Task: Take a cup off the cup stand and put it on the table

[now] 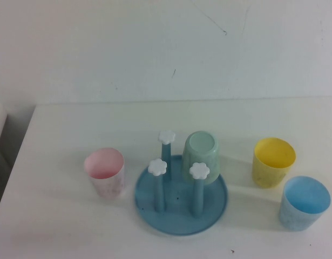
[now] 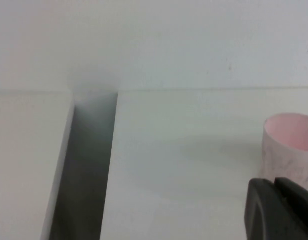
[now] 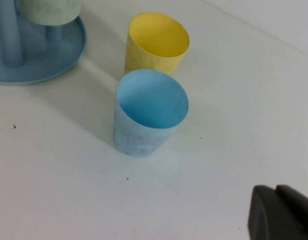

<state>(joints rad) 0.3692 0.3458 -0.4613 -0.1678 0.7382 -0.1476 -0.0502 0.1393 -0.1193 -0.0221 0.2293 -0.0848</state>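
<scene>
Pink cup: the pale pink tapered plastic tumbler (image 1: 104,171) stands upright, mouth up, on the large flat white tabletop (image 1: 58,226), just to the left of the stand and clear of it; judged from that, the put-down looks already done.
Cup stand: the round blue plastic tray with upright pegs and white flower knobs (image 1: 181,202) holds one thing only, a mint green plastic cup (image 1: 201,156) turned mouth down over a rear peg, probably so it drains; three pegs are bare.
Other cups: a yellow plastic cup (image 1: 273,161) and a light blue plastic cup (image 1: 304,202) stand upright to the right of the stand, near each other.
Left gripper (image 2: 281,210): only a dark part shows in its wrist view, near the pink cup; it is fully shut, holding nothing.
Right gripper (image 3: 281,212): a dark part shows near the light blue cup; it is fully shut, holding nothing.
Arms: neither shows in the high view, so both seem pulled back.
</scene>
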